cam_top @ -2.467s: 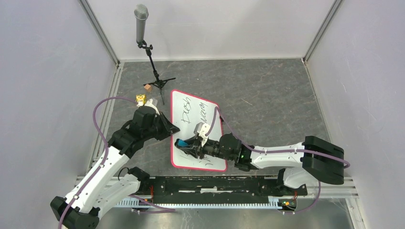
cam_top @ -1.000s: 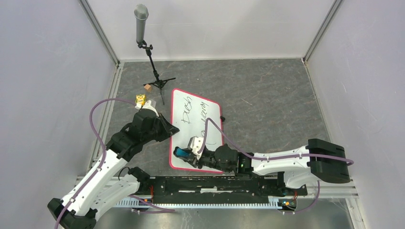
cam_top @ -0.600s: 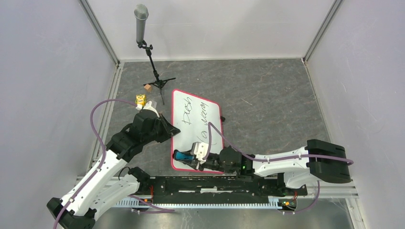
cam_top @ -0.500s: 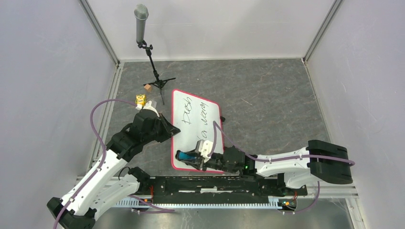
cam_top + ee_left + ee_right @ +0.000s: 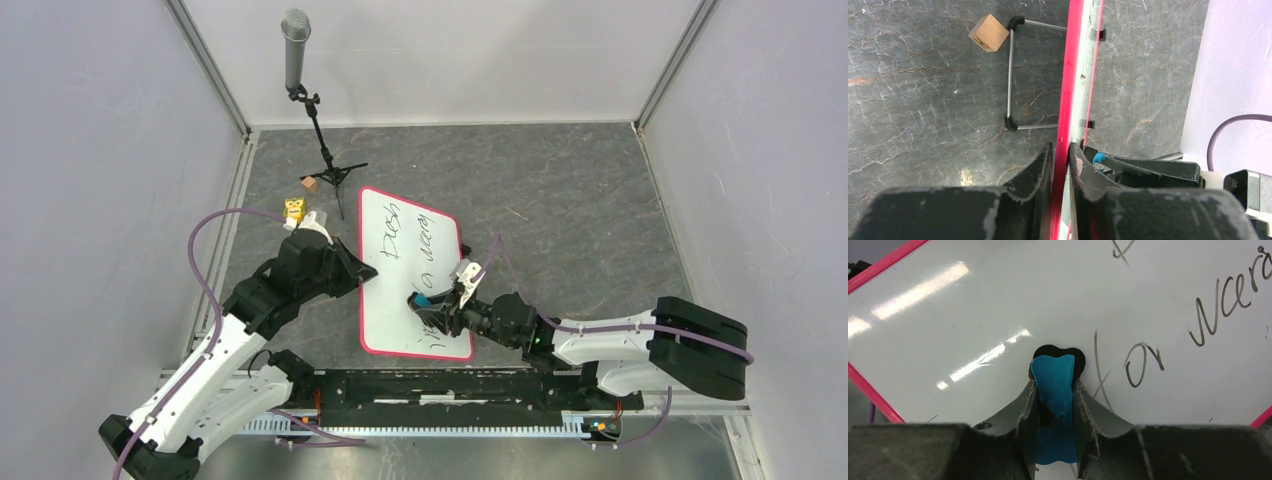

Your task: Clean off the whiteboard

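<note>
Right gripper [image 5: 1053, 390]: fingers clamped on blue eraser [image 5: 1050, 371], its black pad pressed to the whiteboard [image 5: 385, 318], near half. Left gripper [image 5: 1060, 150]: pinching the board's pink left rim. Whiteboard lies skewed, left of the table's [image 5: 580, 200] middle, toward the near edge. Black handwriting [image 5: 1143, 362] just beyond eraser. Past the board's far-left corner: wooden cube [image 5: 988, 33], microphone stand [image 5: 322, 150].

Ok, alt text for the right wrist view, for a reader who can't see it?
The right claw is shut on a small blue eraser, its black pad against the whiteboard. Black handwriting lies toward the picture's right of the eraser, and the board's pink rim shows at the left edge.
</note>
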You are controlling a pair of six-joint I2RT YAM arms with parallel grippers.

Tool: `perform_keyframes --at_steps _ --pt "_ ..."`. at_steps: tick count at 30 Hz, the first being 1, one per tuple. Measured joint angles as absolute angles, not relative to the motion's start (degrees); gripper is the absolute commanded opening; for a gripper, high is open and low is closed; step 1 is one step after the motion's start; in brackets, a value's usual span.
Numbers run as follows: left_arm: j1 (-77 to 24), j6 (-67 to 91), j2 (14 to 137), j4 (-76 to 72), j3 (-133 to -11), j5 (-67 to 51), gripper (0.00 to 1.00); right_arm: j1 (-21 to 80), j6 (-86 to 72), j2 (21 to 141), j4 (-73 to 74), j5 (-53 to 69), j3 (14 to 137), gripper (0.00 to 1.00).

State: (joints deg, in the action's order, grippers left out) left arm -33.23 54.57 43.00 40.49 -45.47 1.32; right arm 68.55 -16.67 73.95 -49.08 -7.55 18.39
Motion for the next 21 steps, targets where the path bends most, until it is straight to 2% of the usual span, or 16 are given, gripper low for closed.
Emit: perform_keyframes --at_steps 3,9,15,21 --pt "-33.26 54.70 42.30 40.32 -45.04 0.95 0.44 68.55 -17.04 73.14 -47.86 -7.62 18.39 0.22" --pt "-33.26 55.00 40.60 42.19 -43.75 -0.95 0.58 68.36 -17.21 71.42 -44.82 -8.21 17.87 0.22" --pt "-33.26 54.57 39.92 44.40 -43.64 -5.52 0.55 68.36 -16.64 69.97 -43.44 -8.23 16.86 0.22" --pt "-34.00 54.46 39.03 43.40 -40.36 -9.96 0.36 68.36 -15.29 68.88 -42.22 -8.14 15.99 0.22"
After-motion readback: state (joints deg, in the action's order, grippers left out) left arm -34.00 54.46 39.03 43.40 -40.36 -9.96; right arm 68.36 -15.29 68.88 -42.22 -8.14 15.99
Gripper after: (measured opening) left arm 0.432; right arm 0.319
